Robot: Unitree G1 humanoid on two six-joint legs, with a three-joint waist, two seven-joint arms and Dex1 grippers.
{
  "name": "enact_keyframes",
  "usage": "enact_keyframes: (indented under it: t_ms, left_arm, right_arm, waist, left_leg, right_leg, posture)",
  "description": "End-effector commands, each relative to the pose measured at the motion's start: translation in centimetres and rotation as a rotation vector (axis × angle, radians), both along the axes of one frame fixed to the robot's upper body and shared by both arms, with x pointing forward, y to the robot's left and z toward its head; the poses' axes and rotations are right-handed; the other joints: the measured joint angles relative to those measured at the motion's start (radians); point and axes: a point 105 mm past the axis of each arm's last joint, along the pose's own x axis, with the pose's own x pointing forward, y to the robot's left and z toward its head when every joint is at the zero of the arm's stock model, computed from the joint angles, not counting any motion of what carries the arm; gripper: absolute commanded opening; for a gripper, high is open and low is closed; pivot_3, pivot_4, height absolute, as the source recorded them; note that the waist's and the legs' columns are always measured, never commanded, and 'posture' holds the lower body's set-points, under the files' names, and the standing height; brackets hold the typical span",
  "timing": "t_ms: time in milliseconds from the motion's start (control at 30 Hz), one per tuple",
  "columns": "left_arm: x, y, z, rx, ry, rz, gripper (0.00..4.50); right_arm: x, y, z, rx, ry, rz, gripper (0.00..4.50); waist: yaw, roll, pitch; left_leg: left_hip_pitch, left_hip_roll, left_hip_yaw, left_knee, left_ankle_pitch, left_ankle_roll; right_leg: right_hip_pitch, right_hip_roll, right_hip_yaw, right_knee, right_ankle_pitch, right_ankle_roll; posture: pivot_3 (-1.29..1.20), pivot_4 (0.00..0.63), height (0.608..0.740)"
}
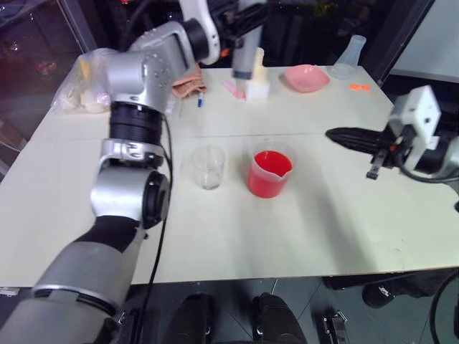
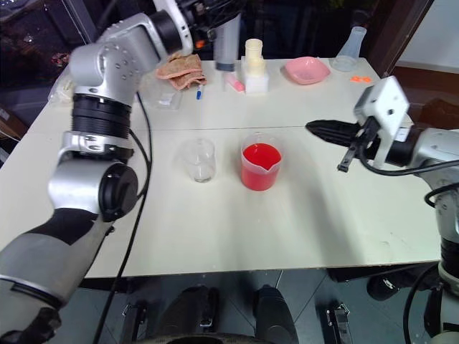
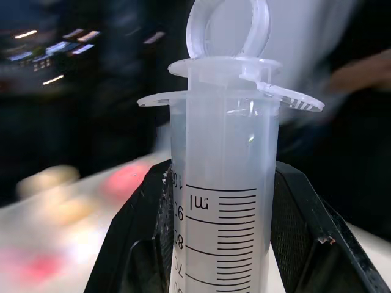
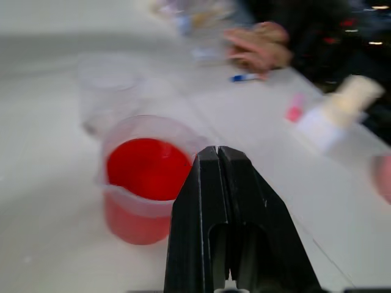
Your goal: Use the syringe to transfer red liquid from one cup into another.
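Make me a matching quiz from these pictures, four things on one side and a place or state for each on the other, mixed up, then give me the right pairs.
Things:
1. syringe
2. beaker
3. smaller clear cup
4. right end effector

Places or states:
A. holds red liquid
B. shut, holding nothing, beside the beaker above the table
C. clamped between the fingers of the left end effector
D. stands empty next to the beaker

Pairs: 1-C, 2-A, 3-D, 4-B
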Motion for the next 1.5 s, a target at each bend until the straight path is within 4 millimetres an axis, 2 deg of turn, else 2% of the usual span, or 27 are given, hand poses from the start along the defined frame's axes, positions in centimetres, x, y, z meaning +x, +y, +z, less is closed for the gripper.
enact_keyframes:
  t_ms: [33, 133, 267, 400, 500, 600, 700, 833, 1000, 1200, 1500]
  left_arm:
    - [-1.5, -0.6, 0.7, -0.03, -0.152, -0.071, 1.55]
    - [-1.5, -1.7, -1.5, -0.06, -0.138, -0.105, 1.55]
    - [-1.9, -3.1, -5.3, -0.019, -0.169, -0.124, 1.55]
    - [-2.4, -3.8, -7.4, -0.011, -0.163, -0.16, 1.55]
    - [-2.9, -4.2, -7.9, -0.008, -0.182, -0.178, 1.55]
    - [-3.4, -4.3, -8.1, -0.011, -0.187, -0.194, 1.55]
    - [-4.1, -4.3, -8.8, -0.004, -0.195, -0.203, 1.55]
    - [-4.6, -4.1, -10.2, 0.028, -0.205, -0.194, 1.55]
    - [-4.4, -4.0, -11.3, 0.053, -0.208, -0.169, 1.55]
    - [-4.2, -4.1, -11.8, 0.058, -0.208, -0.152, 1.55]
    - [-4.6, -4.4, -12.0, 0.06, -0.213, -0.167, 1.55]
  right_arm:
    - [-1.0, -0.8, 1.9, 0.072, -0.062, -0.064, 0.0]
    - [-1.2, -1.7, 2.1, 0.112, -0.067, -0.155, 0.0]
    - [-1.7, -1.7, 4.0, 0.255, -0.089, -0.183, 0.0]
    - [-2.1, -0.7, 5.4, 0.326, -0.08, -0.148, 0.0]
    - [-2.1, 0.0, 6.2, 0.346, -0.069, -0.119, 0.0]
    - [-2.2, 0.7, 6.8, 0.343, -0.065, -0.096, 1.38]
    - [-1.5, 1.4, 8.2, 0.376, -0.053, -0.094, 2.84]
    - [-1.1, 2.5, 9.0, 0.422, 0.001, -0.054, 2.84]
    - [-1.2, 4.2, 8.4, 0.419, 0.088, 0.0, 2.84]
    - [-0.5, 5.4, 6.9, 0.411, 0.175, -0.002, 2.84]
    - [0.2, 6.5, 6.4, 0.441, 0.219, 0.024, 2.84]
  waist:
    - [-0.001, 0.0, 0.0]
    - [0.0, 0.001, 0.0]
    - [0.0, 0.001, 0.0]
    - [0.0, 0.001, 0.0]
    - [0.001, 0.001, 0.0]
    - [0.001, 0.001, 0.0]
    - [-0.002, 0.001, -0.001]
    - [0.0, 0.001, -0.001]
    - [0.002, 0.001, -0.001]
    - [0.001, 0.001, -0.001]
    - [0.0, 0.001, -0.001]
  left_leg:
    - [0.001, 0.0, 0.0, 0.0, 0.0, 0.0]
    - [0.002, 0.0, 0.0, 0.0, 0.0, 0.0]
    - [0.002, 0.0, 0.0, 0.0, -0.001, 0.002]
    - [0.002, 0.0, 0.0, 0.0, -0.001, 0.002]
    - [0.002, 0.0, 0.0, 0.0, -0.003, 0.005]
    - [0.002, 0.0, 0.0, 0.0, -0.003, 0.006]
    - [0.002, 0.0, 0.001, 0.0, -0.004, 0.007]
    - [0.002, 0.0, 0.0, 0.0, -0.004, 0.007]
    - [0.001, 0.0, 0.0, 0.0, -0.004, 0.008]
    - [0.0, 0.0, 0.0, 0.0, -0.004, 0.008]
    - [0.0, 0.0, 0.0, 0.0, -0.004, 0.009]
  right_leg:
    - [0.0, 0.0, 0.0, 0.0, 0.0, 0.0]
    - [0.001, 0.0, 0.001, 0.0, 0.0, 0.0]
    - [0.002, 0.0, 0.001, 0.0, 0.0, 0.0]
    - [0.001, 0.0, 0.001, 0.0, 0.0, 0.0]
    - [0.001, 0.0, 0.001, 0.0, 0.0, 0.0]
    - [0.001, 0.0, 0.001, 0.0, 0.0, 0.0]
    - [0.001, 0.0, 0.002, 0.0, 0.0, 0.0]
    - [0.001, 0.0, 0.001, 0.0, 0.0, 0.0]
    - [0.001, -0.001, 0.001, -0.001, 0.0, 0.0]
    - [0.001, -0.001, 0.001, -0.002, 0.0, 0.0]
    - [0.001, 0.0, 0.001, -0.001, 0.0, 0.0]
  posture:
    - [0.0, 0.15, 0.74]
    - [0.0, 0.15, 0.74]
    - [0.0, 0.15, 0.74]
    - [0.0, 0.15, 0.74]
    - [0.0, 0.15, 0.74]
    - [0.0, 0.15, 0.74]
    - [0.0, 0.15, 0.74]
    - [0.0, 0.15, 0.74]
    - [0.0, 0.15, 0.74]
    - [0.0, 0.15, 0.74]
    - [0.0, 0.15, 0.74]
